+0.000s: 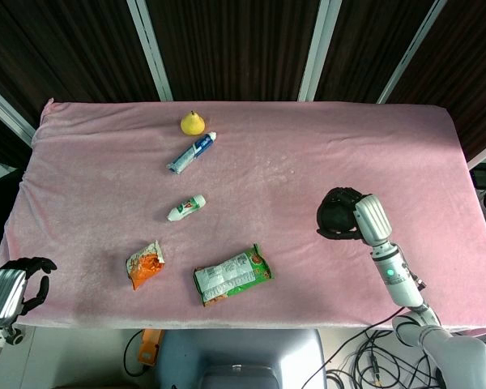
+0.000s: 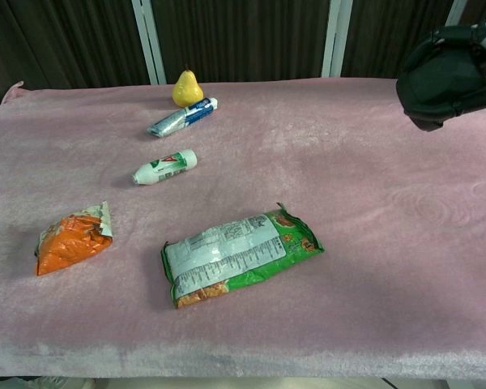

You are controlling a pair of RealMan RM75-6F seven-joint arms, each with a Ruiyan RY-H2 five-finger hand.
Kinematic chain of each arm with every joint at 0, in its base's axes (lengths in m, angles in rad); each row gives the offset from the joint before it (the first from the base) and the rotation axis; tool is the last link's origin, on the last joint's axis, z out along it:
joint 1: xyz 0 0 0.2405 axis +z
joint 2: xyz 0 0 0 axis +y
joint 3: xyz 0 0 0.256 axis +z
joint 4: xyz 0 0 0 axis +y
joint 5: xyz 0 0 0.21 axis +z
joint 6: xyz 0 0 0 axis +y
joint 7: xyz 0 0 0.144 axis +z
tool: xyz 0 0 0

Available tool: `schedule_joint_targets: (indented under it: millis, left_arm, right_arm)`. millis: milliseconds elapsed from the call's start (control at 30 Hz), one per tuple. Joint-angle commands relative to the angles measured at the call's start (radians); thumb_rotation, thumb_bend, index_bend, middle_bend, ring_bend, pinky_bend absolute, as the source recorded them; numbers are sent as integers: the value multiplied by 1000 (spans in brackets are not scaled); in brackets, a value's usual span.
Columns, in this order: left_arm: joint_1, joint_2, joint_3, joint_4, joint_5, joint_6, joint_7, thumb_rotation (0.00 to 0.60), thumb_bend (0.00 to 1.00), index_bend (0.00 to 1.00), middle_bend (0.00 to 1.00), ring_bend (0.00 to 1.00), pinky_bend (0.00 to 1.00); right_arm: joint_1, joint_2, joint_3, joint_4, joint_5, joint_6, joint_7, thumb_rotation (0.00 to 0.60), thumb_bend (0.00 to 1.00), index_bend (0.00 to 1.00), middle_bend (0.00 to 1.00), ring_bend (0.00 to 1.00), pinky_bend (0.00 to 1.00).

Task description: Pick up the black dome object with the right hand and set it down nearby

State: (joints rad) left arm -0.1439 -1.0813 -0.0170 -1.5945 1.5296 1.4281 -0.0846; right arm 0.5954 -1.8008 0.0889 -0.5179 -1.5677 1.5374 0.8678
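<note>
While my left hand [image 1: 16, 284] hangs off the table's near corner at about seven o'clock, its dark fingers loosely curled on nothing, my right hand [image 1: 352, 217] is wrapped around the black dome object [image 2: 437, 81], fingers clamped over it, holding it clear above the pink tablecloth [image 1: 308, 170] at roughly four o'clock. Nearest me lies a green snack packet [image 1: 232, 275], sealed and flat. Just beside it at nine o'clock sits a crumpled orange packet [image 1: 145, 265]; I cannot tell what it holds. Farther out rests a small white bottle [image 1: 186, 208] on its side, then a blue and white tube [image 1: 192, 152], and beyond that a yellow pear [image 1: 193, 123], just beside the tube's end.
</note>
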Motion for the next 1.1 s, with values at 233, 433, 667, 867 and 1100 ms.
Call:
schedule_joint_targets:
  millis: [233, 433, 667, 867, 1100]
  left_arm:
    - [-1, 0, 2, -4, -1, -7, 9, 600, 574, 464, 495, 419, 464]
    - [-1, 0, 2, -4, -2, -6, 7, 600, 573, 464, 495, 419, 464]
    - [1, 0, 1, -2, 0, -1, 5, 600, 573, 464, 495, 419, 464]
    - [1, 0, 2, -4, 2, 0, 8, 600, 573, 464, 495, 419, 464]
    - [0, -1, 4, -5, 4, -2, 14, 600, 575, 464, 495, 419, 465]
  right_arm:
    - [1, 42, -112, 134, -91, -202, -288, 600, 217, 791, 669, 729, 932]
    - [19, 95, -132, 24, -85, -346, -499, 600, 217, 791, 669, 729, 932]
    - [9, 80, -61, -66, -74, -117, -315, 600, 217, 779, 669, 726, 920]
    - [-2, 23, 4, -48, -69, 112, -49, 600, 218, 778, 669, 724, 915]
    - [-11, 23, -30, 1, -69, 30, -43, 600, 218, 778, 669, 724, 916]
